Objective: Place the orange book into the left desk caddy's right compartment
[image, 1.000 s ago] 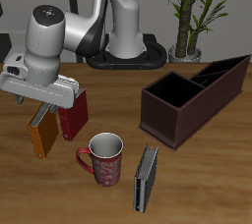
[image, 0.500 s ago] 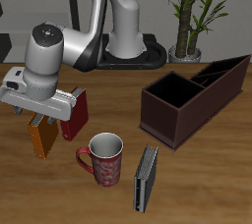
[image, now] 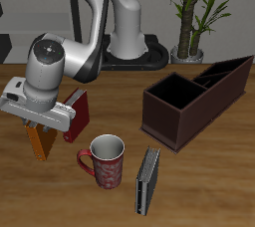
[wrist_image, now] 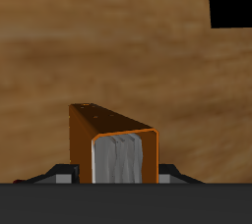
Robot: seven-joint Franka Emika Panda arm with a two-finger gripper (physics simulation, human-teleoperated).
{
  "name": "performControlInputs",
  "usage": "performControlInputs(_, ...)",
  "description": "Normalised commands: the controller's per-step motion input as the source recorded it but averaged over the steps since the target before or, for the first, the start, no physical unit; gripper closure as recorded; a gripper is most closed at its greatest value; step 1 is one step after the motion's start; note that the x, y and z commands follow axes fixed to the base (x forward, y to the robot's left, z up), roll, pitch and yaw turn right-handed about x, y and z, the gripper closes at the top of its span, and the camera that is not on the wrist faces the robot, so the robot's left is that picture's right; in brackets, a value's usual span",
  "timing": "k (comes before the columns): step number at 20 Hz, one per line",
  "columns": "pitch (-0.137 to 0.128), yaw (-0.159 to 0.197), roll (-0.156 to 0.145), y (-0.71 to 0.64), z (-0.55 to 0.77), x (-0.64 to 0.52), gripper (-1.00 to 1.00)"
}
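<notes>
- From the front, the gripper [image: 41,128] sits low over the orange book [image: 40,143], which stands upright on the table [image: 199,186], well apart from the desk caddy [image: 195,98].
- The dark red book [image: 77,114] stands just beside the orange book, farther back; the mug [image: 104,160] is near it, and the dark grey book [image: 147,179] stands to the right of the mug.
- Through the wrist camera, the orange book [wrist_image: 113,147] rises between the two fingers [wrist_image: 65,173], grey page edges showing. Whether they actually clamp it I cannot tell.
</notes>
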Motion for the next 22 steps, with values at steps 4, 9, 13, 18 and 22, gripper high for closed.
performControlInputs(4, -0.004, -0.003, -0.003, 0.01, -0.01, -0.02, 1.0)
performControlInputs(9, -0.021, -0.003, -0.015, -0.03, 0.21, -0.05, 1.0)
performControlInputs(13, -0.065, 0.001, -0.007, 0.04, 0.52, -0.17, 1.0)
performControlInputs(18, -0.051, 0.016, -0.011, 0.04, 0.51, -0.19, 1.0)
performControlInputs(22, -0.066, 0.015, -0.006, 0.04, 0.67, -0.32, 1.0)
